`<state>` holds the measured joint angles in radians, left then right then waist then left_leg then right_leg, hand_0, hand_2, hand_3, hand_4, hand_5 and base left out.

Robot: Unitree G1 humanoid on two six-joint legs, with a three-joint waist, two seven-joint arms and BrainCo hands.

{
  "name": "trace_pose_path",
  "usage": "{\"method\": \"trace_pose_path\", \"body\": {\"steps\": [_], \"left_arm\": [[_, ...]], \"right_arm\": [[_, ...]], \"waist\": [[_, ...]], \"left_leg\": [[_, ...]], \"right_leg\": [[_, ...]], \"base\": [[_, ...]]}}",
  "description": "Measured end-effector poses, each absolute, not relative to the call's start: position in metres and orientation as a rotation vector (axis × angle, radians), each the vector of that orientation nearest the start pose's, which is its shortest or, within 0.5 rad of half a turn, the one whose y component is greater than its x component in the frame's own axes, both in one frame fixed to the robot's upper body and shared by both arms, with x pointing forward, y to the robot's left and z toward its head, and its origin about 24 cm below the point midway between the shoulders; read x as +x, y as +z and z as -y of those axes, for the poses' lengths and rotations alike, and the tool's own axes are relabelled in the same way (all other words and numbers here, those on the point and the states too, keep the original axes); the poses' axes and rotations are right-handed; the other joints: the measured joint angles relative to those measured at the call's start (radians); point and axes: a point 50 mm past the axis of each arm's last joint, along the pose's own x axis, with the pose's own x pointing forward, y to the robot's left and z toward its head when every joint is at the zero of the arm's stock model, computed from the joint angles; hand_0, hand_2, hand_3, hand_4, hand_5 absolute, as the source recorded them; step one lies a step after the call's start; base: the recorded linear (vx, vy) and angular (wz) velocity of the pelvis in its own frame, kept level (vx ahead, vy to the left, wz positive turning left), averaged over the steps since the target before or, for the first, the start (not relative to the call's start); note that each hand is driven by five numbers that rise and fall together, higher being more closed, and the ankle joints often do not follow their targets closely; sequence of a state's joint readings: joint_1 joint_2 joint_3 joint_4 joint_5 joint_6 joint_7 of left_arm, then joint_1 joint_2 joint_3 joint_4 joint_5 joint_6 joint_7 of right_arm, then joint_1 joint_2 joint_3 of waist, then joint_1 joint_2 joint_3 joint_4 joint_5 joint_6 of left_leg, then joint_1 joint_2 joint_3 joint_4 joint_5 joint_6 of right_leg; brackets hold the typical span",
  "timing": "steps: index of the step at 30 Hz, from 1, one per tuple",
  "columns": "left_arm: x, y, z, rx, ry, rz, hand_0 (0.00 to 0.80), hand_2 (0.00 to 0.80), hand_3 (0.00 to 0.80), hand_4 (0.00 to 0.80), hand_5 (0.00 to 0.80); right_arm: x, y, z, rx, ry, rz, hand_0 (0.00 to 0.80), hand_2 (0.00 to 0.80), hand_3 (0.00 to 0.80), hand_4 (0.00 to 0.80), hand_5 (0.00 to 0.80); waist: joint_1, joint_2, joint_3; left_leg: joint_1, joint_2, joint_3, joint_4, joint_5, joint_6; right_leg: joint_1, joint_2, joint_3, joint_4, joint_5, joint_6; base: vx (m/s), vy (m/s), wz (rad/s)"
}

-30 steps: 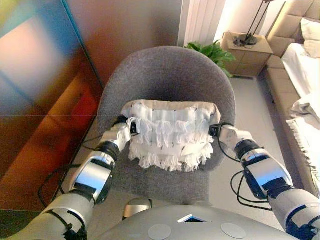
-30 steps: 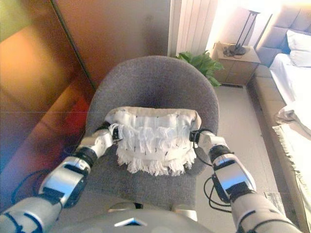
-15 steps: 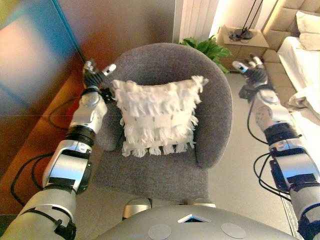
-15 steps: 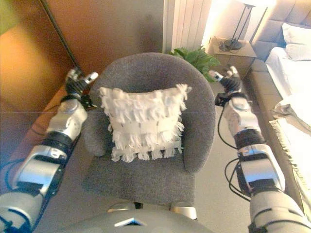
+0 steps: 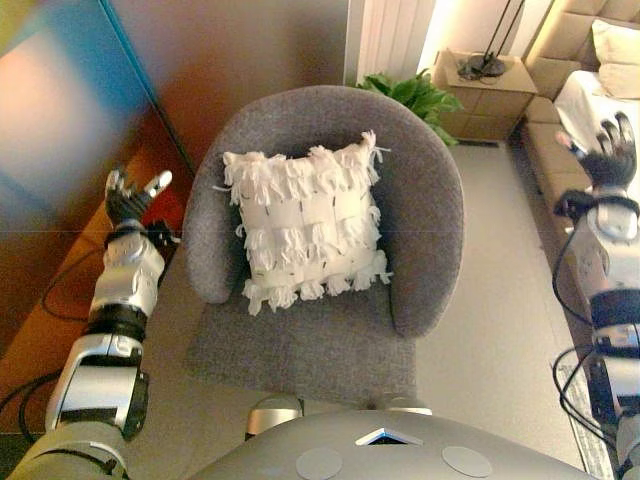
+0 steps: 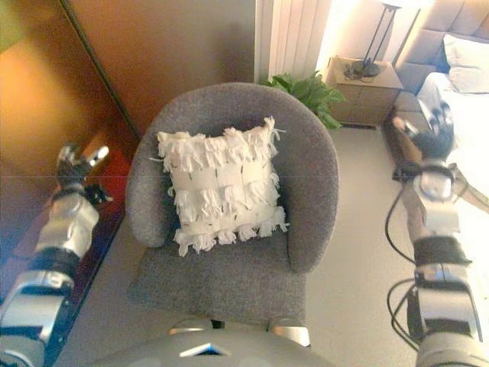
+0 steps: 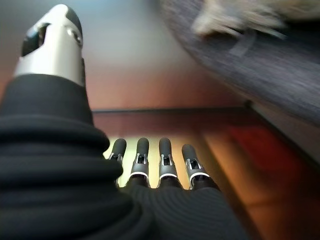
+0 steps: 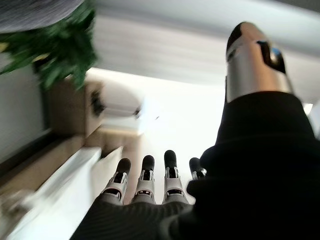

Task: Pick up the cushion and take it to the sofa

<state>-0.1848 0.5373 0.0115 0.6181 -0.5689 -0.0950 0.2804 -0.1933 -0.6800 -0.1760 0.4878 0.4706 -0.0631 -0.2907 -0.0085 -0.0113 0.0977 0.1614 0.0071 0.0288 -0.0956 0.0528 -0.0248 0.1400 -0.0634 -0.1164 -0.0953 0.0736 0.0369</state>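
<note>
A white fringed cushion (image 5: 305, 225) leans upright against the back of a grey round armchair (image 5: 430, 200); it also shows in the right eye view (image 6: 221, 187). My left hand (image 5: 130, 200) is open and empty, out to the left of the chair near the wooden wall. My right hand (image 5: 605, 155) is open and empty, far to the right of the chair by the bed. Both hands are well apart from the cushion. The left wrist view shows straight fingers (image 7: 150, 160) with the chair's edge (image 7: 260, 65) beyond them. The right wrist view shows straight fingers (image 8: 145, 177).
A wooden wall (image 5: 90, 130) stands close on the left. A green plant (image 5: 415, 95) and a nightstand (image 5: 490, 90) with a lamp stand behind the chair. A bed with a beige frame (image 5: 560, 150) and white bedding runs along the right. Pale floor (image 5: 500, 300) lies between chair and bed.
Both hands have let go of the cushion and swung outward, the left toward the wall, the right toward the bed. The cushion now leans on the chair back.
</note>
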Motion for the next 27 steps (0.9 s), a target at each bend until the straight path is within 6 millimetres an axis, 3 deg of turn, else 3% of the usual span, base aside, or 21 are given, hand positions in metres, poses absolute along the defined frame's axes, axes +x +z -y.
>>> {"method": "trace_pose_path", "body": {"steps": [3, 5, 8, 9, 11, 13, 16, 18, 22, 27], "left_arm": [[0.196, -0.049, -0.307, -0.014, 0.543, -0.470, 0.000, 0.000, 0.000, 0.000, 0.000], [0.147, -0.091, -0.291, -0.026, 0.537, -0.697, 0.000, 0.000, 0.000, 0.000, 0.000], [0.088, -0.129, -0.274, -0.018, 0.540, -0.978, 0.000, 0.000, 0.000, 0.000, 0.000], [0.069, -0.142, -0.271, 0.004, 0.551, -1.085, 0.000, 0.000, 0.000, 0.000, 0.000], [0.040, -0.154, -0.267, 0.048, 0.558, -1.234, 0.000, 0.000, 0.000, 0.000, 0.000], [0.016, -0.162, -0.263, 0.113, 0.524, -1.372, 0.000, 0.000, 0.000, 0.000, 0.000], [-0.005, -0.167, -0.256, 0.116, 0.517, -1.510, 0.000, 0.000, 0.000, 0.000, 0.000], [-0.005, -0.167, -0.254, 0.106, 0.517, -1.542, 0.000, 0.000, 0.000, 0.000, 0.000], [0.000, -0.171, -0.242, 0.064, 0.458, -1.573, 0.000, 0.000, 0.000, 0.000, 0.000], [0.010, -0.172, -0.233, 0.014, 0.435, -1.611, 0.000, 0.000, 0.000, 0.000, 0.000]], "right_arm": [[0.200, 0.017, 0.369, -0.174, -0.743, -0.271, 0.000, 0.000, 0.000, 0.000, 0.000], [0.154, -0.034, 0.360, -0.144, -0.791, -0.508, 0.000, 0.000, 0.000, 0.000, 0.000], [0.084, -0.103, 0.323, -0.056, -0.844, -0.856, 0.000, 0.000, 0.000, 0.000, 0.000], [0.052, -0.128, 0.308, -0.021, -0.850, -1.016, 0.000, 0.000, 0.000, 0.000, 0.000], [0.007, -0.154, 0.278, 0.042, -0.834, -1.259, 0.000, 0.000, 0.000, 0.000, 0.000], [-0.021, -0.166, 0.253, 0.069, -0.751, -1.432, 0.000, 0.000, 0.000, 0.000, 0.000], [-0.033, -0.173, 0.224, 0.128, -0.608, -1.556, 0.000, 0.000, 0.000, 0.000, 0.000], [-0.033, -0.175, 0.215, 0.166, -0.595, -1.586, 0.000, 0.000, 0.000, 0.000, 0.000], [-0.023, -0.177, 0.208, 0.210, -0.502, -1.599, 0.000, 0.000, 0.000, 0.000, 0.000], [-0.015, -0.176, 0.215, 0.166, -0.446, -1.590, 0.000, 0.000, 0.000, 0.000, 0.000]], "waist": [[0.000, -0.004, 0.002], [0.000, -0.008, 0.004], [-0.002, -0.022, 0.003], [-0.002, -0.030, -0.001], [0.000, -0.035, -0.006], [0.000, -0.039, -0.013], [-0.001, -0.041, -0.027], [-0.002, -0.040, -0.036], [-0.002, -0.027, -0.064], [-0.003, -0.018, -0.073]], "left_leg": [[-0.002, 0.005, 0.014, 0.000, -0.014, 0.001], [-0.009, 0.007, 0.020, 0.000, -0.019, 0.000], [-0.017, 0.012, 0.023, 0.000, -0.019, -0.001], [-0.016, 0.013, 0.023, 0.000, -0.019, -0.002], [-0.017, 0.015, 0.023, 0.000, -0.020, -0.003], [-0.019, 0.016, 0.025, 0.000, -0.020, -0.002], [-0.024, 0.017, 0.026, 0.000, -0.020, -0.002], [-0.028, 0.018, 0.026, 0.000, -0.020, -0.002], [-0.031, 0.018, 0.028, 0.000, -0.020, -0.002], [-0.031, 0.021, 0.028, 0.000, -0.021, -0.003]], "right_leg": [[-0.006, 0.001, -0.002, 0.000, -0.004, -0.006], [-0.011, 0.001, -0.003, 0.001, -0.005, -0.006], [-0.021, 0.005, -0.005, 0.002, -0.004, -0.008], [-0.021, 0.006, -0.004, 0.003, -0.004, -0.008], [-0.025, 0.007, -0.004, 0.003, -0.005, -0.009], [-0.025, 0.006, -0.005, 0.003, -0.005, -0.009], [-0.037, 0.007, -0.005, 0.003, -0.005, -0.009], [-0.040, 0.008, -0.005, 0.003, -0.005, -0.009], [-0.043, 0.008, -0.004, 0.003, -0.005, -0.012], [-0.044, 0.012, -0.004, 0.003, -0.004, -0.016]], "base": [[-0.161, -0.070, -0.14], [-0.129, -0.098, -0.13], [-0.110, -0.094, -0.05], [-0.111, -0.090, -0.02], [-0.103, -0.070, 0.00], [-0.100, -0.047, -0.06], [-0.067, -0.010, -0.03], [-0.061, -0.007, -0.01], [-0.061, -0.004, 0.01], [-0.017, -0.006, 0.00]]}}
